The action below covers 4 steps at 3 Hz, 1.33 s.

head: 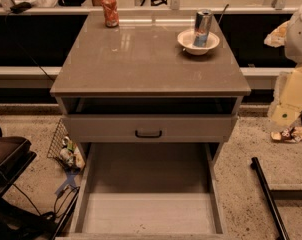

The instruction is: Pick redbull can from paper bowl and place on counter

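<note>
One redbull can [202, 28] upright in bowl [187, 40], gripper [290, 96] rightward.

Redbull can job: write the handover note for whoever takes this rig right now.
Pincer: at the right edge of the camera view, beyond the counter's right side, not at the can.
Redbull can: standing in the paper bowl, leaning slightly, at the back right of the counter.
Orange soda can: back left of the counter, not part of the job.
Lower drawer: pulled open in front.
Done: nothing; the can is not yet grasped.
Left: reach to the bowl, grip the can, lift it out, set it on bare counter.
</note>
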Each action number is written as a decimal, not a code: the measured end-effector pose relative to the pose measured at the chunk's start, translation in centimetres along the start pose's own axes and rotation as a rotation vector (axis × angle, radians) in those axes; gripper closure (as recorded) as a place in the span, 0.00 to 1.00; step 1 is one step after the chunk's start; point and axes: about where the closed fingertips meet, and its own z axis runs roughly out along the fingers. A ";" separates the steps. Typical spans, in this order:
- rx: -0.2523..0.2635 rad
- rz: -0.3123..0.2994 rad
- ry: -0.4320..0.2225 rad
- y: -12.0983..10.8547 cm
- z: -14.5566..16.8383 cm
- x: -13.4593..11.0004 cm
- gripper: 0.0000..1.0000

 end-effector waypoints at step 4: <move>0.241 0.290 -0.379 -11.0 1.4 2.2 0.00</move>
